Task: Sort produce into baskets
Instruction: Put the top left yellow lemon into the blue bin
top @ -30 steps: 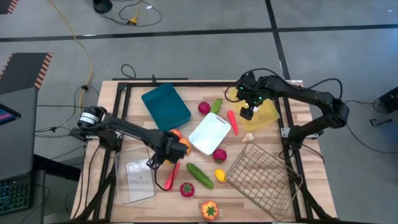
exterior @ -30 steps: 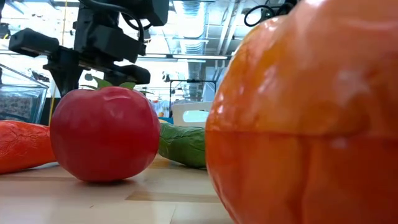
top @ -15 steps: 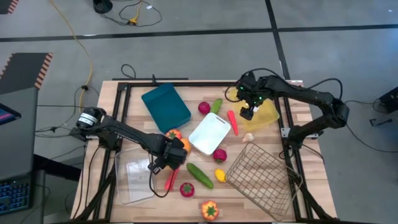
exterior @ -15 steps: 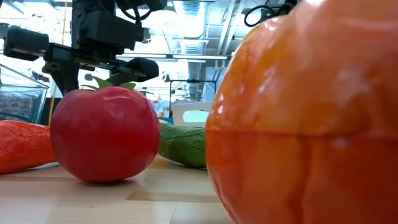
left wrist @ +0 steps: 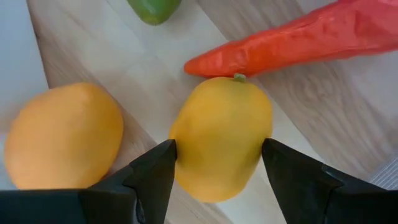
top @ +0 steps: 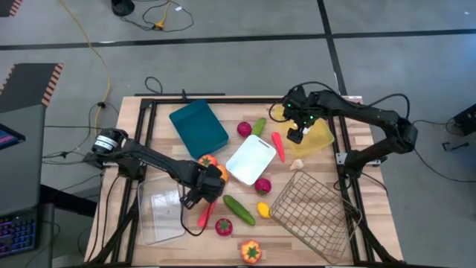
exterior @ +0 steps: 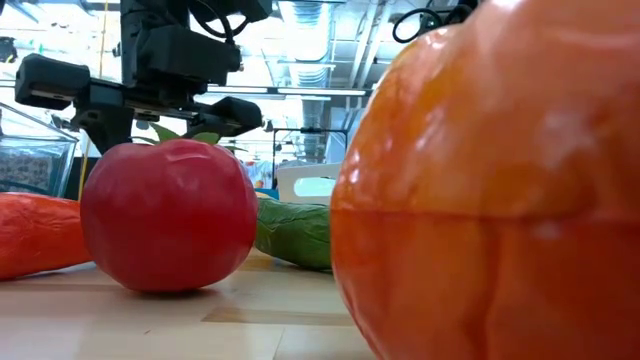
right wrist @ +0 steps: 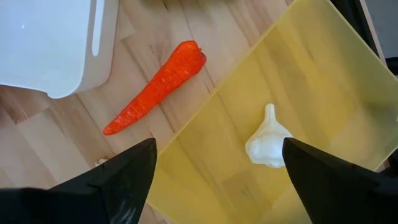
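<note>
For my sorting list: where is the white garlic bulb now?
The white garlic bulb lies inside the translucent yellow tray, on the table's right side, below the right gripper.

Ceiling lights are glaring brightly behind the low view, at 12 o'clock. The near orange pepper (exterior: 490, 190) is looming blurred. Soft shadows are falling on the evenly lit counter (top: 216, 238).

garlic (right wrist: 267, 145) in yellow tray (right wrist: 323, 81), carrot (right wrist: 155, 87) beside
</note>
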Controlling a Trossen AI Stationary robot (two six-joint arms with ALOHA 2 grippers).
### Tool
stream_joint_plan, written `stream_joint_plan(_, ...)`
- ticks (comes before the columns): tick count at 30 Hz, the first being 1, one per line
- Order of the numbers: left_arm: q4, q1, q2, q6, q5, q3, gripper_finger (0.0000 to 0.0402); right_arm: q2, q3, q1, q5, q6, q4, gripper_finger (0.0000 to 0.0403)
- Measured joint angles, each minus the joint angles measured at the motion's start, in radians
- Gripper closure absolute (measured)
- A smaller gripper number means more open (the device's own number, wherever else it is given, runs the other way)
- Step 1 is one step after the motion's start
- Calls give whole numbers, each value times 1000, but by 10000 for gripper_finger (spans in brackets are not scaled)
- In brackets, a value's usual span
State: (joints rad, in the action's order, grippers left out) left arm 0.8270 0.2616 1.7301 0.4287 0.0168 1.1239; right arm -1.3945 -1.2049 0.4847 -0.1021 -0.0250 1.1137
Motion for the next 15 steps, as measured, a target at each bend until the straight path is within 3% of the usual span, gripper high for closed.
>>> stream_joint_plan(15, -4, -8, 18, -15, 10, 28, 278, 0, 0, 0, 0, -1, 0, 29)
